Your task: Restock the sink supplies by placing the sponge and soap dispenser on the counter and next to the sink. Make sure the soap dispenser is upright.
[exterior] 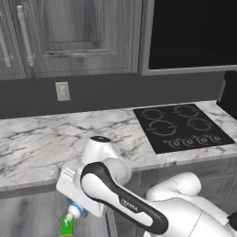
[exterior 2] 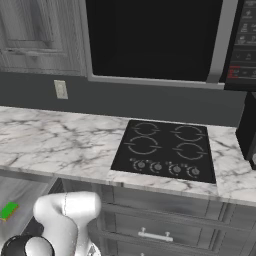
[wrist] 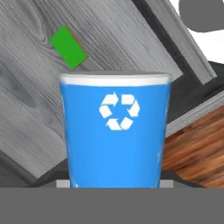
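Table [exterior: 41, 139]: white marble, grey veining, over dark grey cabinets; black cooktop [exterior: 183, 127] inset. Open grey wood-grain drawer [wrist: 26, 87] below table. Soap dispenser [wrist: 114, 131]: blue, white rim, apparently pinched between fingers, below table edge. Sponge [wrist: 68, 47]: green, in drawer.

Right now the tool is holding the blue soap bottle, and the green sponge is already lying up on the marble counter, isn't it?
Not quite. The tool does hold the blue soap bottle, but the green sponge lies down in the open grey wood drawer, below the marble counter. The right base view shows it.
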You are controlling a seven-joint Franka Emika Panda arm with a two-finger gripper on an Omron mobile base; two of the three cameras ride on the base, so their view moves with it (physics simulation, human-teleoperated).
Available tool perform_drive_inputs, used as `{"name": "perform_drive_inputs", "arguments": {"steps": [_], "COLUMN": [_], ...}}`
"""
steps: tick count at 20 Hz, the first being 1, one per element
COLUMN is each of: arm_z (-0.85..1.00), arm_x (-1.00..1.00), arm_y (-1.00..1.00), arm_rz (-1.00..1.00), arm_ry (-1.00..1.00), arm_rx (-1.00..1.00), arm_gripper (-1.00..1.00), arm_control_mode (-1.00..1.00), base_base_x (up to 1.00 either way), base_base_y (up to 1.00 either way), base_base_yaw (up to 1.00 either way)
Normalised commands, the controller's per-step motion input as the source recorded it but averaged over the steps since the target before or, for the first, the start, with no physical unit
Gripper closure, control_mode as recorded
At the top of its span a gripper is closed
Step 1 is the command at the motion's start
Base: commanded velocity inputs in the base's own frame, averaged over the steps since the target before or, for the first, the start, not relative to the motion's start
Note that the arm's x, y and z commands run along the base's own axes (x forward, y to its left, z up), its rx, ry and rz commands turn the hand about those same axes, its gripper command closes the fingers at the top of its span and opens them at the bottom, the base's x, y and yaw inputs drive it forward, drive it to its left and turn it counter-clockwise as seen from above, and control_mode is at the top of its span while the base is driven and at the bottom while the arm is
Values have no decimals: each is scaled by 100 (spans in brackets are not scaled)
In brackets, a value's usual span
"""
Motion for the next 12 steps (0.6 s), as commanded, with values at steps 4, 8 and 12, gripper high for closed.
{"name": "perform_drive_inputs", "arguments": {"steps": [4,8,12], "arm_z": [88,43,6], "arm_x": [3,26,36], "arm_y": [-89,-58,-44], "arm_rz": [-25,-24,-14], "arm_ry": [0,7,12], "arm_rx": [9,14,10], "arm_gripper": [100,100,100], "arm_control_mode": [-100,-100,-100], "base_base_x": [0,0,0], "base_base_y": [0,0,0], "base_base_yaw": [0,0,0]}}
